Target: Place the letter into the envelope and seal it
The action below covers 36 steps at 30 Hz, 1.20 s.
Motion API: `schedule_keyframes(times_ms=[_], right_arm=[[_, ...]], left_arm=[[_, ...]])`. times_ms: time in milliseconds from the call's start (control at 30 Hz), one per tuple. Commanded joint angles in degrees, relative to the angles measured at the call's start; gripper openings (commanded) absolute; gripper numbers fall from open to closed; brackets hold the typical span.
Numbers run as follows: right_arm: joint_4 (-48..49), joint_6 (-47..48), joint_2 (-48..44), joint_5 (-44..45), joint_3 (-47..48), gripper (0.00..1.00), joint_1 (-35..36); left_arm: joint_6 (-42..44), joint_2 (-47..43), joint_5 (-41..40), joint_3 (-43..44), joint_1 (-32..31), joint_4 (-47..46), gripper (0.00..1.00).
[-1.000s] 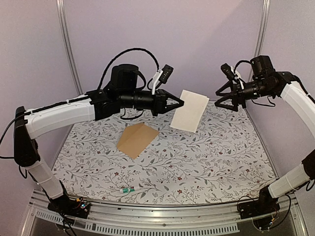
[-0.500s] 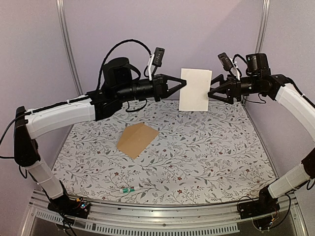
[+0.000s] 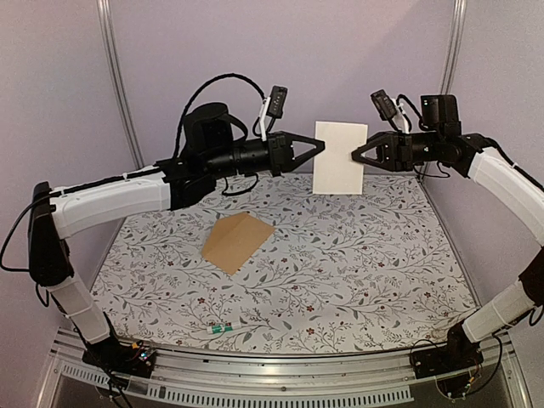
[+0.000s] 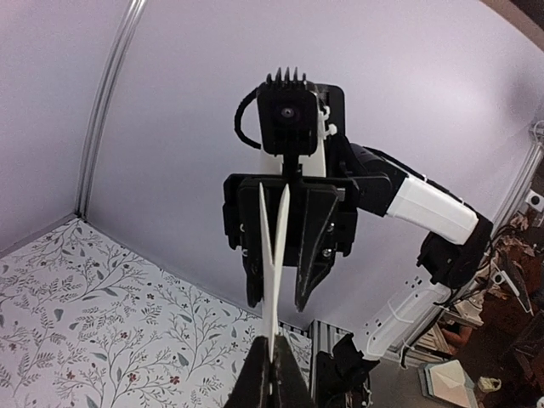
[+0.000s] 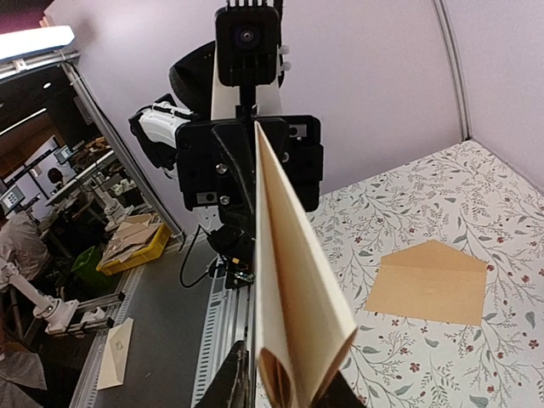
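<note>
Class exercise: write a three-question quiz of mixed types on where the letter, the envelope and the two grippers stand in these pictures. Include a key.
1. True or false: the envelope lies flat on the table, touched by neither gripper.
2. Multiple choice: the left gripper is (A) shut on an edge of the letter, (B) open over the envelope, (C) resting on the table.
3. Short answer: in the left wrist view, how do the jaws of the right gripper stand relative to the letter?
Key: 1 true; 2 A; 3 apart, straddling the sheet's far edge.
</note>
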<state>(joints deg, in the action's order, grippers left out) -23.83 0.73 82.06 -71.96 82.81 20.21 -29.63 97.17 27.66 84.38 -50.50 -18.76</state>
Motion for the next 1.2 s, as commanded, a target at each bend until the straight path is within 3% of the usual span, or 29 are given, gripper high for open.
schedule_keyframes(times_ms=[0, 100, 267, 400, 533, 600, 733, 900, 1167], right_arm=[[3.0, -4.0, 0.9, -0.7, -0.7, 0.15, 0.1], [3.0, -4.0, 1.0, -0.3, -0.5, 0.0, 0.0], [-0.4, -2.4, 0.8, 2.6, -0.2, 0.0, -3.3], [-12.9, 14.5, 0.3, 14.2, 1.2, 0.0, -4.9], [-22.0, 28.0, -0.4, 24.3, -0.3, 0.0, -5.0], [-24.3, 30.4, -0.9, 26.7, -1.8, 0.0, -5.0], [-26.3, 32.0, -2.7, 29.3, -5.9, 0.0, -5.2], [-29.0, 32.8, -5.1, 32.1, -8.7, 0.0, -5.3], [-32.9, 36.4, -6.6, 33.9, -10.1, 0.0, -5.3]], left_arm=[[-0.9, 0.9, -0.2, -0.4, 1.0, -2.0, 0.0], [-1.2, 0.9, -1.0, -0.7, 1.5, -1.0, 0.02], [-0.7, 0.3, -4.6, -0.4, 3.5, 6.9, 0.39], [2.7, -2.1, -12.4, -1.2, 5.9, 17.7, 0.54], [5.6, -4.6, -23.6, -3.3, 9.8, 29.8, 0.55], [6.0, -5.7, -25.8, -5.3, 12.4, 33.1, 0.54], [9.7, -8.0, -15.9, -10.5, 19.1, 35.3, 0.54], [11.0, -8.6, -11.7, -17.5, 25.9, 33.2, 0.57], [14.7, 0.5, -6.6, -18.2, 33.4, 35.7, 0.57]])
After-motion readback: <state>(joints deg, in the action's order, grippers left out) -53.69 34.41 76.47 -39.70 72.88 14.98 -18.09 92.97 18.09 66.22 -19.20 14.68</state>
